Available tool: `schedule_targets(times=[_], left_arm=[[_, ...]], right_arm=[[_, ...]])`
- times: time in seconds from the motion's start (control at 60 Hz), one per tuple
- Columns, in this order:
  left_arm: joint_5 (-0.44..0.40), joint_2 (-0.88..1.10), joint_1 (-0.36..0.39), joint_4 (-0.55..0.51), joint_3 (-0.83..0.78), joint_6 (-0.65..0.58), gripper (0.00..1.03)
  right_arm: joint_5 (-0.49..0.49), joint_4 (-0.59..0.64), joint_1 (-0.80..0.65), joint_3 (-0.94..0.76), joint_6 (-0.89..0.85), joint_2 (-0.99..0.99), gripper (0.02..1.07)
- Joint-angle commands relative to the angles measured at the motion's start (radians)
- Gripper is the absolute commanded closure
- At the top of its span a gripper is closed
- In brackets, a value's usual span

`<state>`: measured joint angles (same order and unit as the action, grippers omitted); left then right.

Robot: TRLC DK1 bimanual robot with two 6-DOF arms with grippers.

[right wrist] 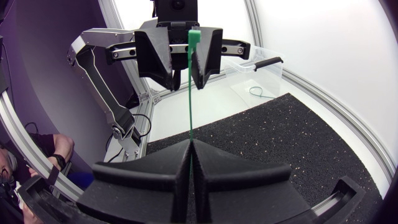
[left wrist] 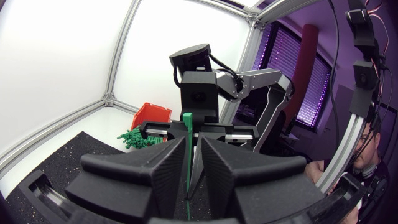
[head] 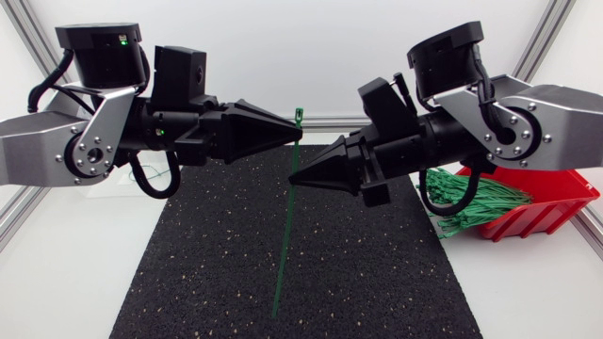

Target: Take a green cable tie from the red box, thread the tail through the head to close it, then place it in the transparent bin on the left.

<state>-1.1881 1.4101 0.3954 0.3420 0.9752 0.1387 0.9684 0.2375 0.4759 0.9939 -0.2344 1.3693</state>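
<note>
**Hazards**

1. Slip at the clamp. The right hand (right wrist: 189, 147), a matte black pair of wedge-shaped fingers, grips the thin green plastic cable tie (right wrist: 189, 93) across a narrow strip only. The longer part of the strip runs free past this hand, over the black speckled rubber mat (head: 377, 282). A sideways pull during threading is likely to twist the strip or draw it out.
2. Missed threading. The tail has to be bent round to the small square head (right wrist: 194, 36). The strip looks springy, so it is likely to flick off the opening.
3. Drop. If the right hand lets go before the left hand (right wrist: 186, 84) clamps, nothing else bears the tie and it falls to the mat.
4. Contact between hands. The two tips stand near each other above the mat, which leaves little room for turning either wrist.
5. Early placement. The transparent plastic bin with the black handle (right wrist: 258, 67) stands beyond the left hand, off the mat. A tie put there unclosed fails the task.

**Hand state**

- Right hand: fingers together, clamped on the tie from two sides.
- Left hand: fingers slightly apart. The strip just under the head stands in the gap and touches one finger at most, so it does not appear to be gripped.

**Position of the tie**

The tie is in the air over the mat, straight and not yet looped. The red plastic box (head: 542, 202), with its bundle of green ties (head: 471, 198), sits on the white surface (head: 57, 282) behind the right arm, well apart.
</note>
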Motion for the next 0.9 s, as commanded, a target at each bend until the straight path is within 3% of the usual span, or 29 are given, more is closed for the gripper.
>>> schedule_targets(times=[0.0,0.167,0.883], left_arm=[[0.001,0.018,0.010,0.018,-0.018,0.018,0.84],[0.016,0.030,0.010,0.018,-0.017,0.019,1.00],[0.025,0.003,0.007,0.020,-0.010,0.065,1.00]], right_arm=[[0.006,-0.010,-0.002,-0.020,0.015,-0.006,1.02],[0.004,-0.012,-0.002,-0.021,0.015,-0.007,1.01],[0.004,-0.014,0.010,-0.032,0.009,-0.006,1.02]])
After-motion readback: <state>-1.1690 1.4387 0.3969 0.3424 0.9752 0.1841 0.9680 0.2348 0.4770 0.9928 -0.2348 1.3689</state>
